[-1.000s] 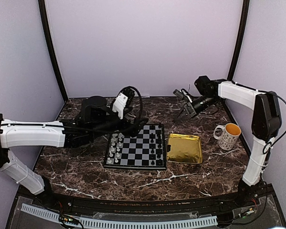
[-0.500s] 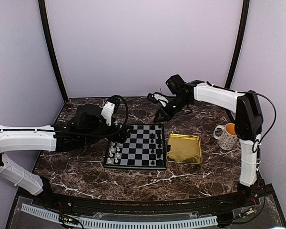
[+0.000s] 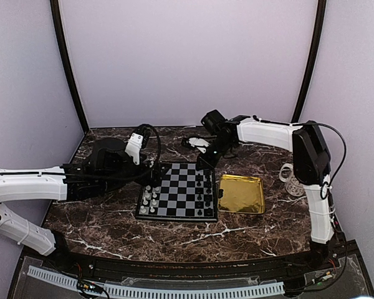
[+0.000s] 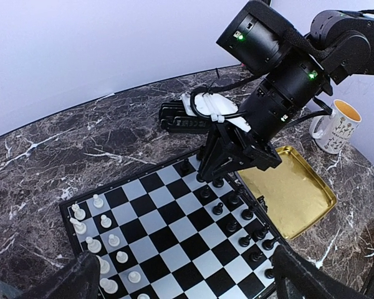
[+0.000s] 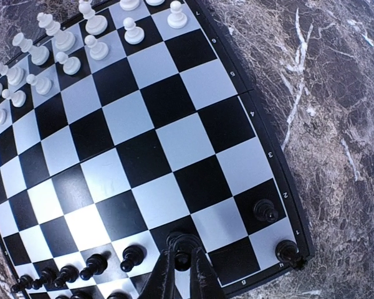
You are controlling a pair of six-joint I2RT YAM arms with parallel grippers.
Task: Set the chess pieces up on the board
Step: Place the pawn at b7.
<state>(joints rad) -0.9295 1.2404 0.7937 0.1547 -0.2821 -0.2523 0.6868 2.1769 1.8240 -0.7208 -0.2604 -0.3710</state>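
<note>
At centre frame of the overhead view, the board (image 3: 177, 193) lies flat on the marbled table (image 3: 100, 218), with the gold tray (image 3: 241, 194) just beside its right edge. The mug (image 4: 335, 126) stands further right, well apart from the board.

Piece distribution, overhead view:
- The pale pieces (image 3: 151, 194) occupy the two leftmost columns.
- The black pieces (image 3: 204, 193) occupy the right-hand columns, next to the tray.
- The middle columns show bare chequers.

Right arm: it reaches in from the upper right, and the right gripper (image 5: 182, 249) points down over the far right corner area of the board. In the right wrist view, at lower centre, its two fingers are clenched together on a single black piece (image 5: 182, 260). Whether that piece rests on its square or is raised off it cannot be told. Two further black figures stand alone to the right of the grasp, near the board's rim. A row of black figures runs off toward the lower left of that view.

Left arm: it extends from the left edge of the overhead view toward the far left corner of the board. The left gripper (image 4: 187, 268) is released. Its fingers sit wide apart in the lower corners of the left wrist view, holding nothing, above the near part of the board.
</note>
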